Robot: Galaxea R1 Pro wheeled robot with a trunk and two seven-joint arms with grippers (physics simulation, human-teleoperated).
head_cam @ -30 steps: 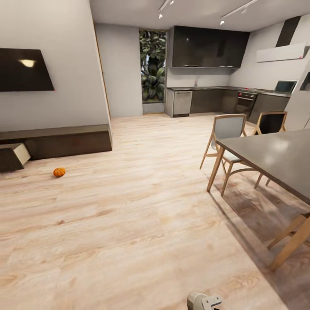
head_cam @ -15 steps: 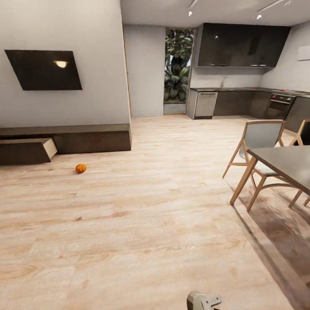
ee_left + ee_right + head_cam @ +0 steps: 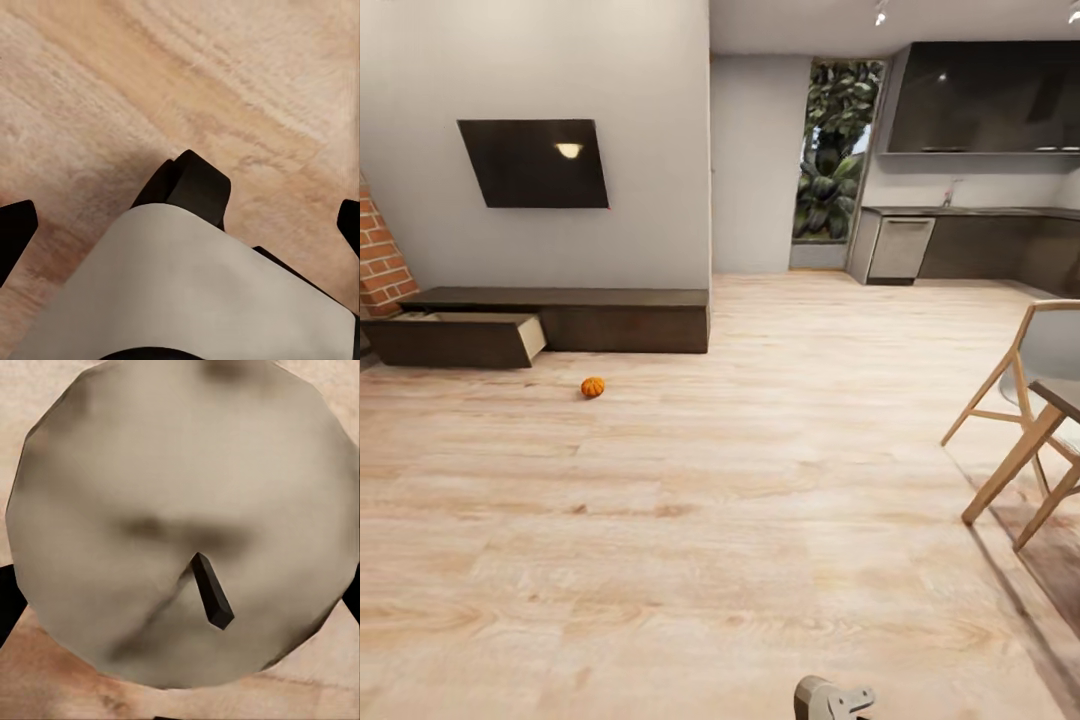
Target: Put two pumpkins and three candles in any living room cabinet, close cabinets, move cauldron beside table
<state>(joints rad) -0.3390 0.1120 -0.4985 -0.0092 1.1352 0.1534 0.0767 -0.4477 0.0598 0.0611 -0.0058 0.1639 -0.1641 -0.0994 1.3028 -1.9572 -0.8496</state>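
One small orange pumpkin (image 3: 592,387) lies on the wooden floor in the head view, a little in front of the long low dark-brown cabinet (image 3: 620,322). The cabinet's left drawer (image 3: 460,340) is pulled out and its tan inside shows. In the right wrist view my right gripper (image 3: 180,600) is shut on a pale grey-cream candle (image 3: 150,472), whose dark wick (image 3: 211,591) points at the camera. My left gripper (image 3: 180,225) stands open over bare floor with nothing between its fingers.
A dark TV (image 3: 535,163) hangs on the wall above the cabinet, and a brick wall (image 3: 380,255) is at the far left. A wooden chair (image 3: 1025,400) and a table corner (image 3: 1060,398) stand at the right. Dark kitchen units (image 3: 980,240) line the back.
The head view has swung to the left, so cabinet, TV and pumpkin sit further right in the picture and the table has mostly left it. The pumpkin itself has not moved.
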